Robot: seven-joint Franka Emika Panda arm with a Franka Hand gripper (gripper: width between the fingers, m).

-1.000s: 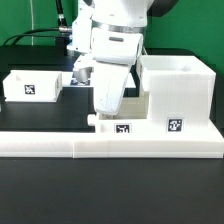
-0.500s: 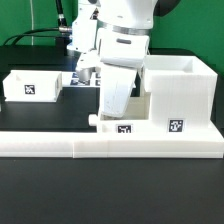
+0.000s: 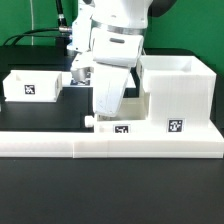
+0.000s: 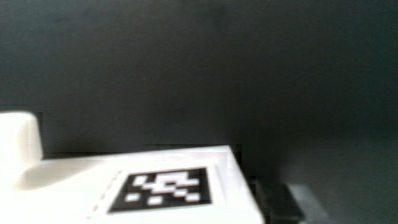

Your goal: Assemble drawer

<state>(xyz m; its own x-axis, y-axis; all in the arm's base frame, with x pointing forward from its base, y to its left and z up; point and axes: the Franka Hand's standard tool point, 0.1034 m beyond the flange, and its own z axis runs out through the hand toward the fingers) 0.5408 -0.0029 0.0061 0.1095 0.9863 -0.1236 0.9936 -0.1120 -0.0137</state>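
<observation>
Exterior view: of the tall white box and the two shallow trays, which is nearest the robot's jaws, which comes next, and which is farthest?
1. Knobbed tray: right underneath, in the middle of the scene.
2. Tall housing: next door on the exterior view's right, in the same row.
3. Second tray: off to the exterior view's left and set further back.

The arm (image 3: 118, 22) has a smooth, glossy white shell with rounded link housings. A black section caps the upper joint at the top edge of the exterior view. A thin dark seam rings the wrist flange. The pincer (image 3: 102, 108) body is a white, flat-sided block. A dark grey module (image 3: 80, 72) is mounted beside it. Black cables (image 3: 63, 32) run behind the arm.
</observation>
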